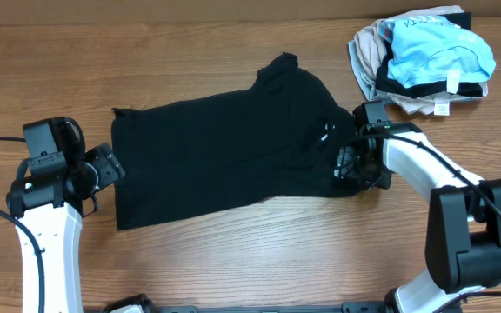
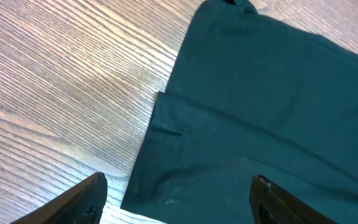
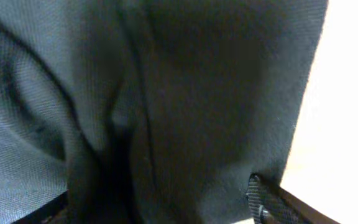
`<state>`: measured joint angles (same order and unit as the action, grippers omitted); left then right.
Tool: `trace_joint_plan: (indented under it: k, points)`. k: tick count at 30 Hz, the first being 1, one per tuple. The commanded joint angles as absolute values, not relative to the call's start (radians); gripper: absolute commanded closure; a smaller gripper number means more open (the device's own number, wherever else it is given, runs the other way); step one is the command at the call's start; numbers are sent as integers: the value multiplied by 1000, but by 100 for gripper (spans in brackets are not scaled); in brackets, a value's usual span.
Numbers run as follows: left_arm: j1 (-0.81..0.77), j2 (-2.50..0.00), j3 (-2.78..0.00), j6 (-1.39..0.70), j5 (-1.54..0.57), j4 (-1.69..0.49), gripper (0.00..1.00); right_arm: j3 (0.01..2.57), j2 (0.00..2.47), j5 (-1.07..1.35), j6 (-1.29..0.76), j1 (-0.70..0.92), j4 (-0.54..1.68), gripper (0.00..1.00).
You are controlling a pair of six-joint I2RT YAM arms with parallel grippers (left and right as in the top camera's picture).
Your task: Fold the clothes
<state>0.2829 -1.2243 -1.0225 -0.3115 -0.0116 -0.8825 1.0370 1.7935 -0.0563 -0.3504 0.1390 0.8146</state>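
Setting: a wood-grain table seen from above, one arm at each end of the garment.
Clothes: the black clothes lie spread across the middle of the table, mostly flat; a narrow part juts toward the far edge; the right end is bunched and creased; a small white mark shows near that end.
Left gripper: the left gripper sits at the left edge of the clothes, about halfway along it; in its wrist view the two fingertips stand wide apart at the bottom of the picture, one over bare wood and one over fabric; the pincer is released and grasps nothing.
Left edge of the clothes: a fold line starts at it and runs inward across the cloth.
Right gripper: the right gripper is pressed low into the bunched right end; its wrist view is dim and filled with folds of dark cloth; the fingers show only at the lower corners, well apart; the pincer appears released, with loose fabric between the jaws rather than pinched.
Far right corner: a light blue garment with black trim lies on a beige garment, well apart from the clothes.
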Motion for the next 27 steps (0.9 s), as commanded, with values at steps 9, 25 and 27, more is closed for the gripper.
trace_joint_plan:
  k: [9, 25, 27]
  points:
    - [287, -1342, -1045, -290, -20, -878, 25, 968, 1803, -97, -616, 139, 1085, 16]
    - [287, -1393, -1046, -201, -22, -802, 22, 968, 1580, 19, -651, 140, 1225, 15]
    - [287, -1393, -1050, -176, -56, -791, 21, 973, 1514, 12, -648, 140, 1236, 12]
